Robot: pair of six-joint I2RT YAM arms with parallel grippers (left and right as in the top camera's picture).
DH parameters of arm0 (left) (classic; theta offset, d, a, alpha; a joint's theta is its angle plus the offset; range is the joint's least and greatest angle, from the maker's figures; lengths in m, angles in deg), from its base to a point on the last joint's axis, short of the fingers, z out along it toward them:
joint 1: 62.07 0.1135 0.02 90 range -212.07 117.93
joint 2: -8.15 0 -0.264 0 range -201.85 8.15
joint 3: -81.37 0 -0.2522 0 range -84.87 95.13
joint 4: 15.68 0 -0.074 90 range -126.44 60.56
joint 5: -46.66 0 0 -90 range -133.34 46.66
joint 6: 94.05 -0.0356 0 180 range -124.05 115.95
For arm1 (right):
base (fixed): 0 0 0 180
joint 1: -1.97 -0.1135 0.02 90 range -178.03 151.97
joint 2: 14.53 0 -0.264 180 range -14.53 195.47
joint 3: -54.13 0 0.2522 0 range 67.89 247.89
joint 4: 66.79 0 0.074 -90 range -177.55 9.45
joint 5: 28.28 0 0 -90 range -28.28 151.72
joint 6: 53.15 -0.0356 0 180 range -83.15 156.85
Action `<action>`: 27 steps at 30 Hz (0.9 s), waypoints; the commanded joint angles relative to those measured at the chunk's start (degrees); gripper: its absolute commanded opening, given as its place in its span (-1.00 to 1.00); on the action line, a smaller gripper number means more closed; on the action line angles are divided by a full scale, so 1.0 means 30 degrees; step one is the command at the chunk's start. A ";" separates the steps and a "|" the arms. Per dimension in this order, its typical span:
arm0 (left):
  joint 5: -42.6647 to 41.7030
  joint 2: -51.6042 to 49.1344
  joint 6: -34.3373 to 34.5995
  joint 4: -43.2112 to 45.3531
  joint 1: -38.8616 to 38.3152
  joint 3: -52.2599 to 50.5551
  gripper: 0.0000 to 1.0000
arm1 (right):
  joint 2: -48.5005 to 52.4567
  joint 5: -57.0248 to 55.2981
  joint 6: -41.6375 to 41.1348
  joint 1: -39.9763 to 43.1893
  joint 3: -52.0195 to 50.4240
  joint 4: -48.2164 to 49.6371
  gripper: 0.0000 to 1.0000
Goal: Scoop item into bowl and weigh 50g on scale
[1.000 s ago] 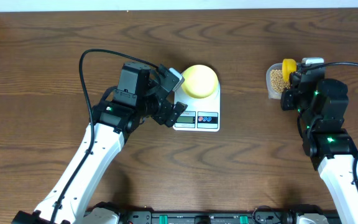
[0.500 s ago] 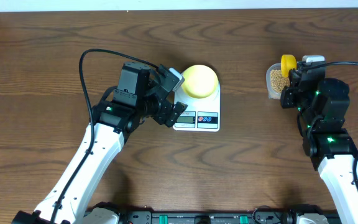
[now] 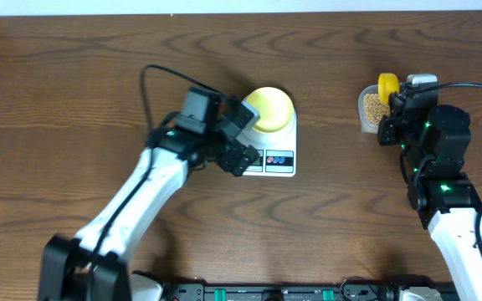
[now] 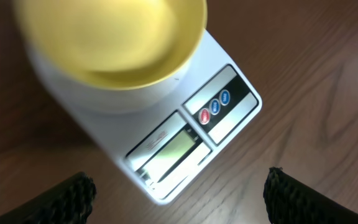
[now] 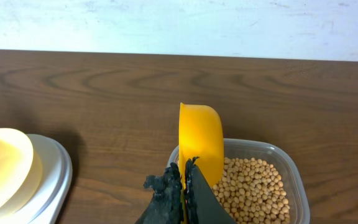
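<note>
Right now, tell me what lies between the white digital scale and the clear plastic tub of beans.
Nothing but bare brown wooden table, clearest in the overhead view.

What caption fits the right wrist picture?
The right gripper holds a scoop by the tub of beans; bowl on scale.

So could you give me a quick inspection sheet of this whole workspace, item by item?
Surface: brown wood-grain table.
Job's things: pale yellow bowl sits on white scale, looks empty; beans in clear tub.
Clutter: nothing seen.
Grippers: left tool open over the scale's display; right tool shut on yellow scoop at the tub's edge.
Cables: black cables, one looping off each arm.
Surroundings: white wall behind the table.
</note>
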 commanded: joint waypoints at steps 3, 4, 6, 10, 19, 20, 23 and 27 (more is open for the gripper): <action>0.1399 -0.1523 0.1319 0.0911 -0.1042 -0.0182 0.77 | 0.0000 0.0131 -0.0204 0.0044 0.0393 0.0066 -0.98; 0.2025 -0.1705 0.1763 0.1035 -0.1209 -0.0182 0.77 | 0.0000 0.0138 -0.0204 0.0044 0.0393 0.0073 -0.98; 0.3730 -0.1989 0.2885 0.1275 -0.1508 -0.0182 0.77 | 0.0000 0.0138 -0.0204 0.0044 0.0393 0.0073 -0.99; 0.6492 -0.2310 0.4889 0.2106 -0.1821 -0.0182 0.77 | 0.0000 0.0131 -0.0197 0.0044 0.0393 0.0087 -0.98; 0.6586 -0.3468 0.6069 0.2594 -0.1902 -0.0182 0.77 | 0.0007 0.0124 -0.0197 0.0044 0.0393 0.0168 -0.98; 0.6594 -0.3585 0.6113 0.2565 -0.1982 -0.0182 0.77 | 0.0007 0.0124 -0.0197 0.0051 0.0393 0.0175 -0.98; 0.6601 -0.3628 0.6105 0.2463 -0.2543 -0.0182 0.77 | 0.0007 0.0124 -0.0197 0.0044 0.0393 0.0189 -0.98; 0.7635 -0.3636 0.6637 0.2506 -0.3526 -0.0182 0.77 | 0.0007 0.0124 -0.0197 0.0044 0.0393 0.0189 -0.98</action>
